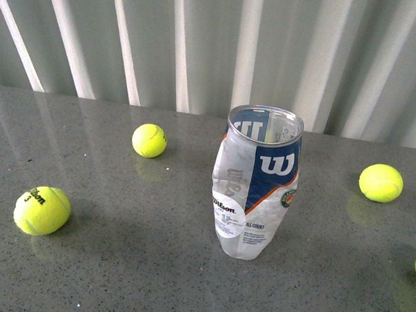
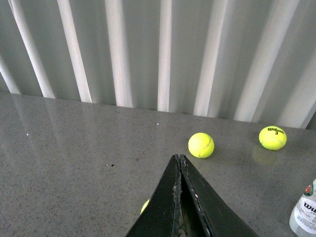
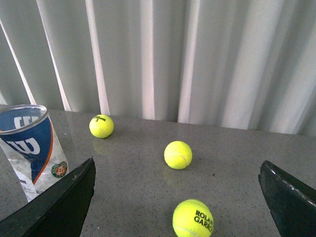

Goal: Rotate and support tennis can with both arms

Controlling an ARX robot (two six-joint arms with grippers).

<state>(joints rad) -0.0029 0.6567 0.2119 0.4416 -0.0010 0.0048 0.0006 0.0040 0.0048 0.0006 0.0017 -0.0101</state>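
On the grey worktop (image 1: 120,263), a dented tennis can (image 1: 256,182) stands upright, open, ringed by scattered tennis balls (image 1: 42,209). Left end effector (image 2: 179,163) is closed, empty; right end effector (image 3: 177,197) gapes wide, empty.

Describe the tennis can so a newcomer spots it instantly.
On the grey table before the white curtain, look near the middle, among scattered yellow-green tennis balls. The tennis can stands upright there: the only clear, dented tube, open-topped with a navy Wilson label.
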